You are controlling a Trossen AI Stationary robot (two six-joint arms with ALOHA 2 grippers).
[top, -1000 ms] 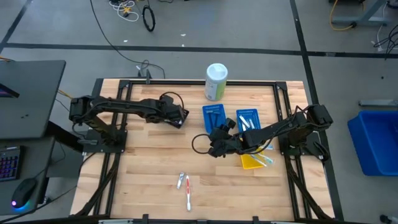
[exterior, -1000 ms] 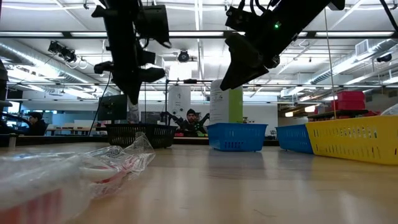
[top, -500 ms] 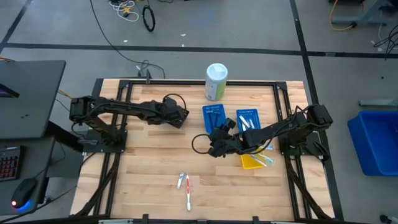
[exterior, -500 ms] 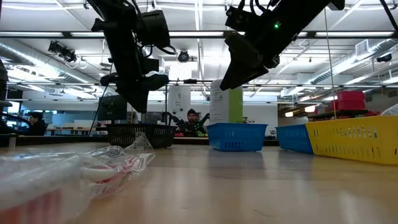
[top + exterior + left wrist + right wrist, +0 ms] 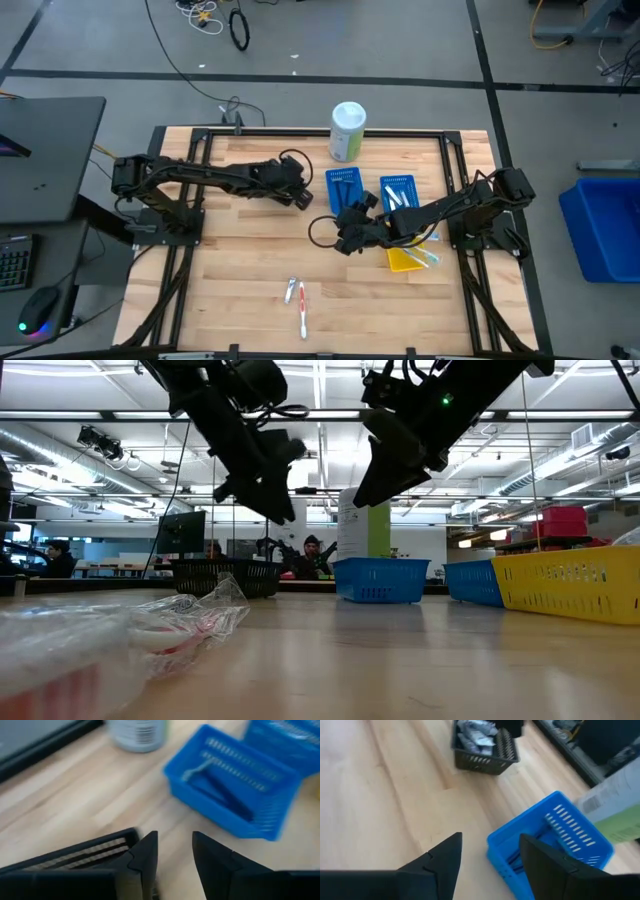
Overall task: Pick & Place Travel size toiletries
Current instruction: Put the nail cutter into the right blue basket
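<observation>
A red-and-white toothbrush [image 5: 302,310] and a small wrapped item [image 5: 290,290] lie on the wood near the table's front edge. In the low view they show as clear-wrapped items [image 5: 130,635] close by. White tubes [image 5: 477,732] fill a black bin [image 5: 482,750]. My left gripper [image 5: 175,857] is open and empty, hanging above the table between that black bin [image 5: 75,855] and a blue bin [image 5: 235,785] that holds dark razors. My right gripper [image 5: 490,862] is also open and empty, above bare wood near the table's middle [image 5: 345,235].
A tall white-and-green canister [image 5: 347,130] stands at the far edge. Two blue bins [image 5: 343,185] [image 5: 398,192] and a yellow bin [image 5: 410,258] sit under and beside my right arm. People sit in the room behind the table [image 5: 312,555]. Bare wood lies at the near left.
My left gripper has swung from pointing almost straight down over the black bin to slanting forward, and its tip has gone toward the table's right, nearer the blue bin. My right arm has kept still.
</observation>
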